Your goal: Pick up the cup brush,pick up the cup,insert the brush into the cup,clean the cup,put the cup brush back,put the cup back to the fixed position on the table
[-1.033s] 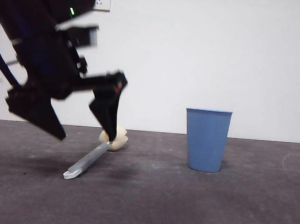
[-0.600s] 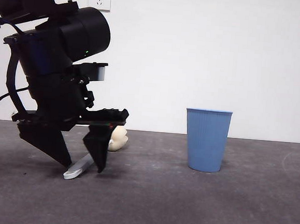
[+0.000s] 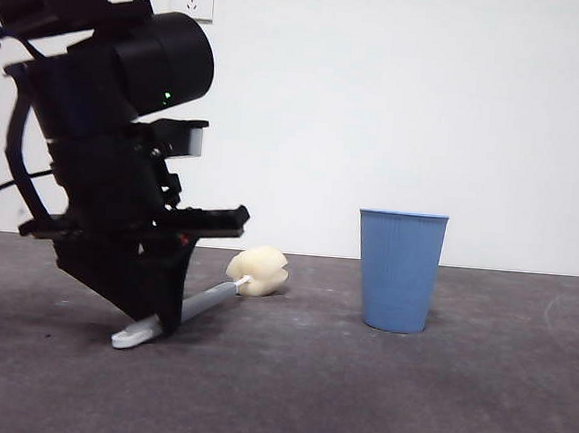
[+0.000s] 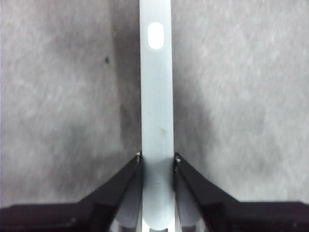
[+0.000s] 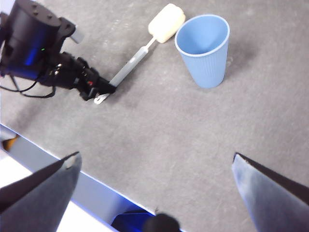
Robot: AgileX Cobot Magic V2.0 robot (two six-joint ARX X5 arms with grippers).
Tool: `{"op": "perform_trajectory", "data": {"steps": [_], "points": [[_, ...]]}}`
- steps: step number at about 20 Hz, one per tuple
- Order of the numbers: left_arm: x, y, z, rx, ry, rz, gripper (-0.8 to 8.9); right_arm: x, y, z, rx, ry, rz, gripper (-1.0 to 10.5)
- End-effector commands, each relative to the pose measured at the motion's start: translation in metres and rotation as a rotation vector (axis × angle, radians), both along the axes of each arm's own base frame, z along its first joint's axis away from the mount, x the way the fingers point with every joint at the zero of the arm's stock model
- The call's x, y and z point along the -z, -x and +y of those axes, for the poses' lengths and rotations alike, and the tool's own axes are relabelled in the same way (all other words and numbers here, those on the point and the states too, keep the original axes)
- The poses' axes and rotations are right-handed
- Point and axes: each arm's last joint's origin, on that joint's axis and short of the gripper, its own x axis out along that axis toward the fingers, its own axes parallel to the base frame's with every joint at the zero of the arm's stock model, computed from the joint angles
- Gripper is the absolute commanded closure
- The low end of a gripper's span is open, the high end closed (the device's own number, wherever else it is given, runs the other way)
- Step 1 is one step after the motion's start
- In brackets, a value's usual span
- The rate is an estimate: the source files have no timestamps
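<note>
Left wrist view showed my left gripper (image 4: 157, 162) squeezed tight on the grey handle of the cup brush (image 4: 156, 96), one black jaw on each side of it. In the front view, that gripper (image 3: 152, 311) was low on the table (image 3: 355, 402), holding the handle near its white looped end. The handle sloped up to the cream-yellow sponge head, which sat on the table. The blue cup (image 3: 400, 270) stood upright on the table, well apart from the brush. My right gripper (image 5: 157, 166) hung high above the table with its jaws spread wide, holding nothing.
</note>
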Motion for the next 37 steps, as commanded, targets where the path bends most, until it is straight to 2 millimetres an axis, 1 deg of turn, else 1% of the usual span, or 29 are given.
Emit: {"op": "perform_trajectory", "data": {"steps": [1,4,8,11,14,16,19,22,24,26,29,31,35,37], "points": [[-0.017,0.006,0.004,0.034,0.009,-0.039,8.21,0.001,-0.005,0.001,0.01,-0.015,0.031,3.8],[-0.05,0.02,0.013,0.083,0.016,-0.104,8.21,0.003,-0.013,0.003,-0.001,-0.014,0.047,3.8],[-0.094,0.05,0.035,0.122,0.028,-0.176,8.21,0.005,-0.03,0.011,-0.048,-0.013,0.04,3.8],[-0.122,0.077,0.053,0.139,0.053,-0.241,8.21,0.01,-0.046,0.022,-0.095,-0.022,0.021,3.8],[-0.141,0.105,0.073,0.139,0.074,-0.276,8.21,0.025,-0.061,0.033,-0.109,-0.011,0.012,3.8],[-0.15,0.122,0.085,0.138,0.086,-0.295,8.21,0.043,-0.069,0.039,-0.078,0.025,0.003,3.8],[-0.157,0.141,0.099,0.137,0.097,-0.315,8.21,0.076,-0.076,0.049,-0.027,0.03,-0.026,3.8],[-0.158,0.149,0.104,0.138,0.098,-0.312,8.21,0.109,-0.081,0.059,0.02,0.016,-0.059,3.8],[-0.157,0.15,0.105,0.14,0.091,-0.298,8.21,0.126,-0.085,0.067,0.056,0.049,-0.086,3.8],[-0.156,0.151,0.105,0.146,0.092,-0.286,8.21,0.136,-0.093,0.074,0.074,0.063,-0.117,3.8],[-0.156,0.151,0.105,0.157,0.103,-0.279,8.21,0.148,-0.11,0.083,0.119,0.069,-0.173,3.8],[-0.156,0.151,0.105,0.157,0.101,-0.275,8.21,0.16,-0.12,0.087,0.137,0.078,-0.181,3.8],[-0.155,0.152,0.105,0.156,0.097,-0.266,8.21,0.177,-0.135,0.095,0.133,0.052,-0.222,3.8],[-0.155,0.152,0.105,0.155,0.098,-0.265,8.21,0.186,-0.141,0.096,0.159,0.057,-0.239,3.8]]}}
